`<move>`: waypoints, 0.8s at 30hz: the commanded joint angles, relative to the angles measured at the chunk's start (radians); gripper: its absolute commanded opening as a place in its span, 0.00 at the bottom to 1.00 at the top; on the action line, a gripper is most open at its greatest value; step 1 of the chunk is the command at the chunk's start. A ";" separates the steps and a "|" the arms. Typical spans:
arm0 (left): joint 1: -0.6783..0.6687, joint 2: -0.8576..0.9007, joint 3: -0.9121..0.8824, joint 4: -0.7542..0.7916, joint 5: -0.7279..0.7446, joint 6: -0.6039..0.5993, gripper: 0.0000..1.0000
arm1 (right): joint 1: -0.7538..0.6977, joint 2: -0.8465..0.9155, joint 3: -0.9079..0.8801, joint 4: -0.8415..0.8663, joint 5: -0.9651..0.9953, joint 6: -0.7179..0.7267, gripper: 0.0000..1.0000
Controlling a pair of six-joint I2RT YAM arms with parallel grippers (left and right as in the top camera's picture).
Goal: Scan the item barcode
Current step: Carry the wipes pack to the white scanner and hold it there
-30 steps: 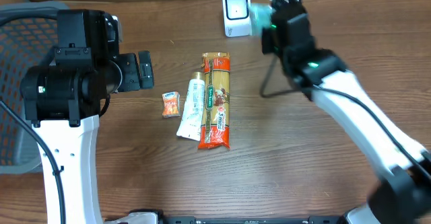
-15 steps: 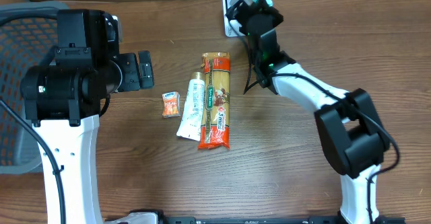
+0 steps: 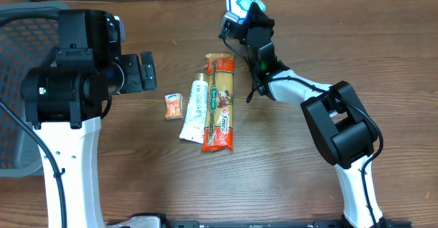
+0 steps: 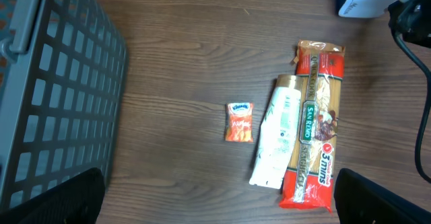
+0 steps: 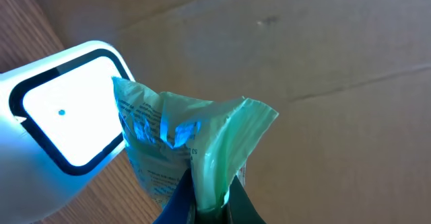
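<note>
The green packet [image 5: 182, 150] is pinched by one crimped edge in my right gripper [image 5: 205, 198], fingers pressed tight on it. It sticks out past the fingertips, right in front of the scanner [image 5: 60, 130] window, and I can't tell if the two touch.

Blue light is landing on the printed face, so I'd say this is the reading step. To do it well I'd hold steady and turn the print square to the window. If it won't read, I'd tilt a little, since the film is crinkled.

My left gripper [image 4: 219, 200] is spread wide with nothing in it. Below it the pasta pack [image 4: 315, 123], tube [image 4: 276, 140] and small orange sachet [image 4: 239, 122] lie loose on the table.

The only container is the basket [image 4: 60, 83], off to that gripper's left. I can't make out anything in the part that shows.
</note>
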 commanded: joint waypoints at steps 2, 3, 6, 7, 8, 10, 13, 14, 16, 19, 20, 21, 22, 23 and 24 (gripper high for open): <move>0.008 0.002 0.001 0.001 -0.012 -0.003 1.00 | 0.004 -0.002 0.026 0.039 -0.005 -0.026 0.04; 0.008 0.002 0.001 0.001 -0.012 -0.003 1.00 | 0.005 -0.002 0.026 0.039 -0.004 -0.034 0.04; 0.008 0.002 0.001 0.001 -0.012 -0.003 1.00 | 0.010 -0.002 0.026 0.039 0.010 -0.038 0.04; 0.008 0.002 0.001 0.001 -0.012 -0.003 1.00 | 0.013 -0.002 0.026 0.039 0.016 -0.038 0.04; 0.008 0.002 0.001 0.001 -0.012 -0.003 1.00 | 0.015 -0.002 0.026 0.039 0.020 -0.038 0.04; 0.008 0.002 0.001 0.001 -0.012 -0.003 1.00 | 0.020 -0.002 0.026 0.039 0.020 -0.038 0.04; 0.008 0.002 0.001 0.001 -0.012 -0.003 1.00 | 0.026 -0.002 0.026 0.039 0.020 -0.037 0.04; 0.008 0.002 0.001 0.001 -0.012 -0.003 1.00 | 0.028 -0.002 0.026 0.039 0.020 -0.032 0.04; 0.008 0.002 0.001 0.001 -0.012 -0.003 1.00 | 0.029 -0.003 0.026 0.041 0.025 -0.021 0.04; 0.008 0.002 0.001 0.001 -0.012 -0.003 1.00 | 0.037 -0.012 0.026 0.107 0.088 0.047 0.04; 0.008 0.002 0.001 0.001 -0.012 -0.003 1.00 | 0.044 -0.029 0.026 0.129 0.118 0.078 0.04; 0.008 0.002 0.001 0.001 -0.012 -0.003 1.00 | 0.050 -0.044 0.026 0.126 0.128 0.092 0.04; 0.008 0.002 0.001 0.001 -0.012 -0.003 1.00 | 0.056 -0.061 0.026 0.119 0.138 0.105 0.04; 0.008 0.002 0.001 0.001 -0.012 -0.003 1.00 | 0.064 -0.081 0.026 0.096 0.148 0.116 0.04; 0.008 0.002 0.001 0.001 -0.012 -0.003 1.00 | 0.071 -0.104 0.026 0.065 0.156 0.137 0.04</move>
